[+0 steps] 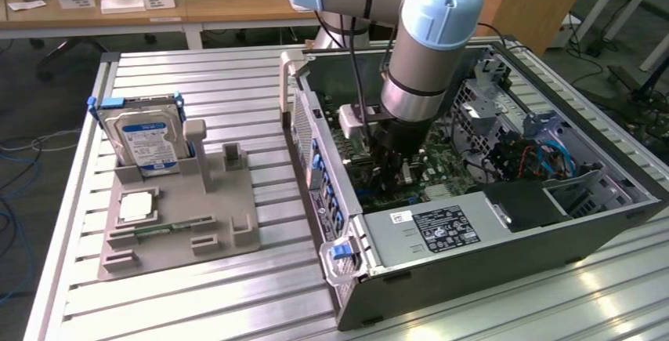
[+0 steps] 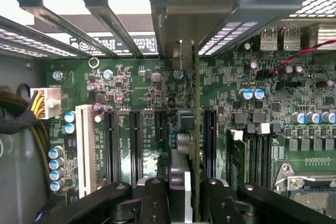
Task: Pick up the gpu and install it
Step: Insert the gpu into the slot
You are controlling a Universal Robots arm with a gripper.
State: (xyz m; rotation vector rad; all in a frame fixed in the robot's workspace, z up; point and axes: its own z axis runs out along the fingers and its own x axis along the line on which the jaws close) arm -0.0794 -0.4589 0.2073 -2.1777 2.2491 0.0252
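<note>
Arm: reaches down into the open computer case [image 1: 585, 223], which lies on its side on the slatted metal table [image 1: 209, 82] at the exterior view's right.
Gripper [image 2: 181, 195]: clenched on the gpu [image 2: 181, 177], its two black fingers [image 2: 153, 200] pressing the card from both sides; in the exterior view it hangs just above the motherboard [image 1: 444, 180].
Gpu: held edge-on between the fingers, standing upright over the green motherboard [image 2: 136, 82], its metal bracket end [image 2: 181, 56] close to the case's rear slot openings; it sits in line with the black expansion slots [image 2: 134, 140], whether seated I cannot tell.
Power supply [image 1: 439, 231]: grey box with a label, at the near end of the case.
Parts holder [image 1: 183, 208]: grey tray on the table at the exterior view's left, well apart from the case.
Hard drive [image 1: 146, 141]: silver with a blue-white label, standing upright in the holder's far end.
Memory stick [image 1: 157, 230]: small and green, lying in the holder nearer the camera.
</note>
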